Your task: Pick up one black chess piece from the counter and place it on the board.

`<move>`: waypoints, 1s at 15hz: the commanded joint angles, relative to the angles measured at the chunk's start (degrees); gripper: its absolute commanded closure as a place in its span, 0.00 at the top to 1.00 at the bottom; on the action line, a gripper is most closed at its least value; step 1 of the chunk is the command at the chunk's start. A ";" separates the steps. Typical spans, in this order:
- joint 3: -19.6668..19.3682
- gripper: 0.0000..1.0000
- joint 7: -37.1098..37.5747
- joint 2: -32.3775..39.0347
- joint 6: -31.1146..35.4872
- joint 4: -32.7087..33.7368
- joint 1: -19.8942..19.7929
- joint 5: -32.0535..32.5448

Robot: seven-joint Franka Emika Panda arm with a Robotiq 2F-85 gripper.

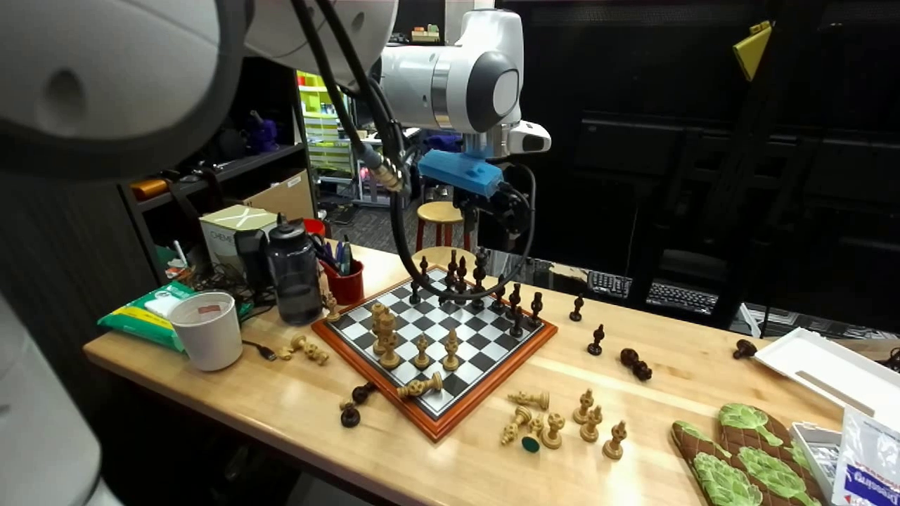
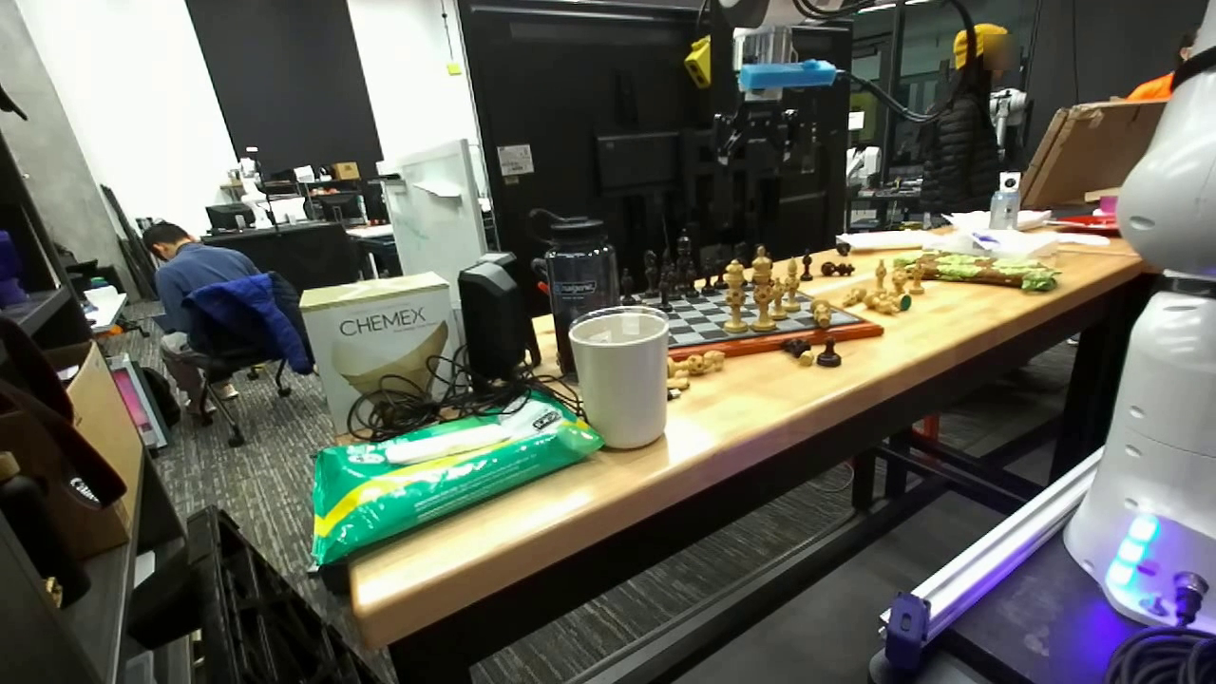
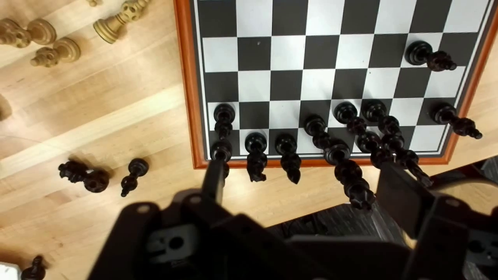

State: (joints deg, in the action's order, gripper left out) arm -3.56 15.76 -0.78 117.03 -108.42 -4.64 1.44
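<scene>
The gripper [image 3: 303,186] is hovering high above the far side of the board [image 1: 494,377], its fingers [image 3: 402,198] standing wide apart. In an exterior view, two black pieces [image 1: 596,340] are standing on the counter [image 1: 281,404], right of the board, a third [image 1: 635,363] is lying near them, and pale pieces [image 1: 552,431] are standing and lying nearer.

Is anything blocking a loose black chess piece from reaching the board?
In the wrist view, nothing visible stands between the upright black piece on the counter and the board, but dark pieces stand at the board's corner nearest it.
</scene>
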 commanded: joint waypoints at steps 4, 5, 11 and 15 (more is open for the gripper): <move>-2.52 1.00 1.10 3.85 -1.21 4.83 -1.59 -0.39; -2.94 1.00 0.90 4.57 -0.67 5.33 -1.88 -0.82; -5.54 1.00 1.74 9.94 0.51 9.94 -3.78 -1.60; -7.10 1.00 2.79 12.23 1.07 12.27 -5.18 -2.57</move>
State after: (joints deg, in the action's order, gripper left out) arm -9.86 17.59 9.74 118.13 -98.72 -8.82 0.41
